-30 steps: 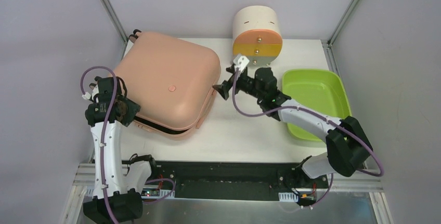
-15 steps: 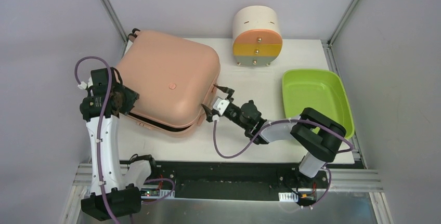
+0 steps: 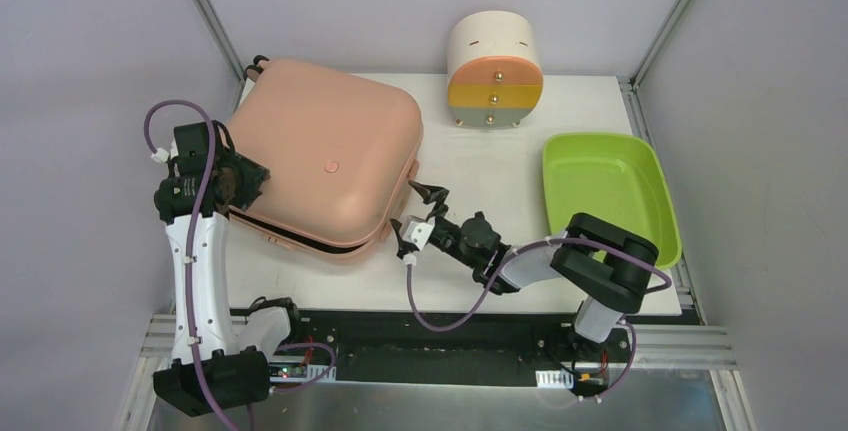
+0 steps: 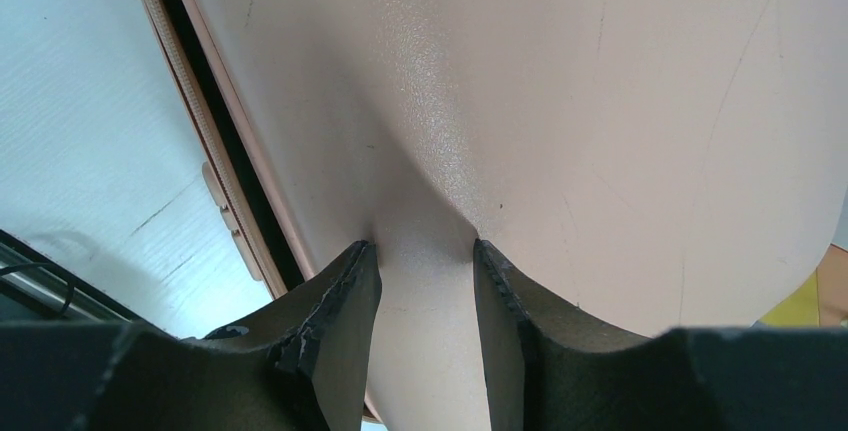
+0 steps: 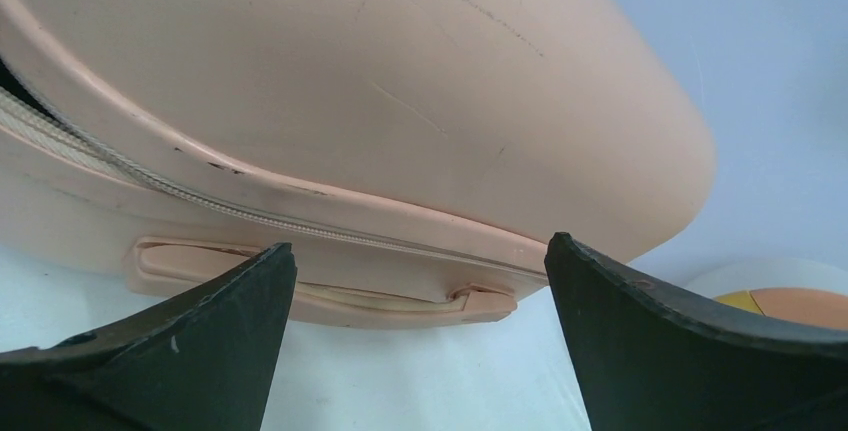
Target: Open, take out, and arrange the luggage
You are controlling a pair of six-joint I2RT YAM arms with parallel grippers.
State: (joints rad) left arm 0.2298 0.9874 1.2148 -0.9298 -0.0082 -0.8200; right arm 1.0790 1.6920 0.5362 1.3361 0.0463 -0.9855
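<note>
Jaws wide apart, the right gripper (image 3: 415, 214) faces the luggage (image 3: 320, 166), which lies toward the table's (image 3: 480, 166) left edge, the left gripper (image 4: 422, 249) part open at its lid.

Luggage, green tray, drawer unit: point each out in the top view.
luggage (image 3: 320, 141), top view, middle of the lid shell
green tray (image 3: 600, 186), top view, bare floor
drawer unit (image 3: 490, 43), top view, cream top

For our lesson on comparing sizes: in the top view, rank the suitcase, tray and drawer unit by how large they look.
Largest to smallest:
1. suitcase
2. tray
3. drawer unit
</note>
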